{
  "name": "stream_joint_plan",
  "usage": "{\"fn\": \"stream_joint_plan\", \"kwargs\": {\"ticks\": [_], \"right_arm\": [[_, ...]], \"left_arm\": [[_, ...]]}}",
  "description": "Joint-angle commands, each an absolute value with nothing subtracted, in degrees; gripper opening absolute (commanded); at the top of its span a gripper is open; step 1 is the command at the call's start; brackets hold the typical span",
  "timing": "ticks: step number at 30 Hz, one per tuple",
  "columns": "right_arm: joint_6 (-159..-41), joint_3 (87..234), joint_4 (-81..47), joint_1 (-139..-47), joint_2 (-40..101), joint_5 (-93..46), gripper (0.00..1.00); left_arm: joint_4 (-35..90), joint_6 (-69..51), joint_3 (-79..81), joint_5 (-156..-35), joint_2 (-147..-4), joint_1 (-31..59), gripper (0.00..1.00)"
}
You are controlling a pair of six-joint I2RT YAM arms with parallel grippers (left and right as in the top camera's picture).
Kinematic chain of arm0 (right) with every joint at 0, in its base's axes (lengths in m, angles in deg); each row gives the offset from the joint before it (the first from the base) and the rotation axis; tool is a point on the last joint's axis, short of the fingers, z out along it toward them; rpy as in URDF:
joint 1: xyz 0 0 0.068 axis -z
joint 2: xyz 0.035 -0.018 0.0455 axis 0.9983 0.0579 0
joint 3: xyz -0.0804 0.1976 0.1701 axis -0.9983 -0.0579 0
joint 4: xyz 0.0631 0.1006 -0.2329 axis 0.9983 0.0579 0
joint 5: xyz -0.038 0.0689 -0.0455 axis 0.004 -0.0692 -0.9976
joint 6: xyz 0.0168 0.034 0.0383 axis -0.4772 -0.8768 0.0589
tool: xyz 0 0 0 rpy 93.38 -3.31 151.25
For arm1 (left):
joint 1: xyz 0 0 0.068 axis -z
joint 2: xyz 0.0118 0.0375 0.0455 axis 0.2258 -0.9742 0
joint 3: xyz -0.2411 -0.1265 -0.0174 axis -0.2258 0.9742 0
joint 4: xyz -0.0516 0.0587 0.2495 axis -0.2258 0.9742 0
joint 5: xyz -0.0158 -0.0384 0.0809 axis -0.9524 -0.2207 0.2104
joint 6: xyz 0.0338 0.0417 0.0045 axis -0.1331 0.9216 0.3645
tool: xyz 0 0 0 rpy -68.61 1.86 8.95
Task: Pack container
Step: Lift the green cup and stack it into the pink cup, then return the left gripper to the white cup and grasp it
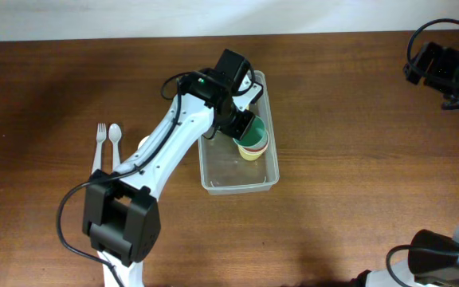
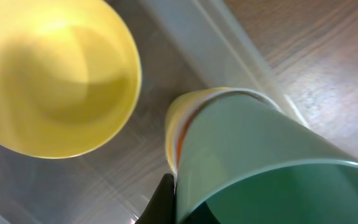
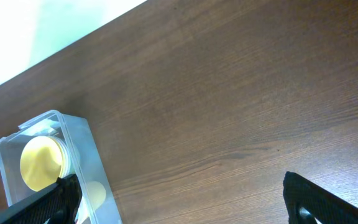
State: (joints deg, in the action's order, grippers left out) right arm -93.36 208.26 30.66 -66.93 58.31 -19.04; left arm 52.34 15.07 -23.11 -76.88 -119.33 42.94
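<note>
Overhead: container [image 1: 228, 174] sits mid-table, closer to the far edge than the near one, long axis running far edge to near edge with a slight lean. Left arm reaches across from the near-left corner. Left gripper [image 1: 244, 127] is inside the tub's rim line, clamped on a green cup [image 1: 250, 135] directly above a short stack of cups [image 1: 256, 151] standing against the wall on the right-edge side. The tub's near end is bare. Fork [image 1: 100, 137] and spoon [image 1: 115, 134] lie side by side toward the left edge, well apart from the tub. Right arm [image 1: 453, 70] is parked at the far-right corner, so the left arm is plainly nearer. Left wrist: the green cup fills the lower right and is tilted, its base seated partway in the stack's top rim. A yellow bowl [image 2: 55, 81] rests on the tub floor just beside it. One dark finger [image 2: 163, 200] shows against the cup wall. The coming move, as I judge it, is to open the left gripper and leave the green cup on the stack. Right wrist: right gripper [image 3: 180, 193] is spread wide with nothing in it over bare wood, and the tub lies off toward the left edge.
</note>
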Motion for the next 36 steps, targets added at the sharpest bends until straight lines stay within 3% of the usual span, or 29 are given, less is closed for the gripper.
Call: {"fn": "stream_joint_plan", "kwargs": {"ticks": [1, 3, 7, 13, 20, 25, 36], "right_arm": [[-92.97, 209.03, 30.49, -66.74, 57.76, -18.91, 0.99], [-92.97, 209.03, 30.51, -66.74, 57.76, -18.91, 0.99], [-92.97, 209.03, 30.49, -66.74, 57.76, -18.91, 0.99], [-92.97, 209.03, 30.51, -66.74, 57.76, -18.91, 0.99], [-92.97, 209.03, 30.51, -66.74, 57.76, -18.91, 0.99], [-92.97, 209.03, 30.49, -66.74, 57.76, -18.91, 0.99], [-92.97, 209.03, 30.51, -66.74, 57.76, -18.91, 0.99]], "left_arm": [[51.90, 14.72, -23.22, -74.63, -119.18, 42.50, 0.06], [52.16, 14.74, -23.81, -73.06, -119.13, 42.46, 0.24], [58.85, 14.74, -32.86, -68.21, -117.84, 41.95, 0.39], [73.23, 13.36, -47.03, -61.12, -115.20, 36.77, 0.46], [82.85, 7.20, -44.66, -64.58, -114.91, 21.71, 0.47], [78.83, 13.32, -32.45, -82.67, -114.94, 11.35, 0.50], [60.21, 17.39, -6.50, -89.97, -114.98, 7.97, 0.51]]}}
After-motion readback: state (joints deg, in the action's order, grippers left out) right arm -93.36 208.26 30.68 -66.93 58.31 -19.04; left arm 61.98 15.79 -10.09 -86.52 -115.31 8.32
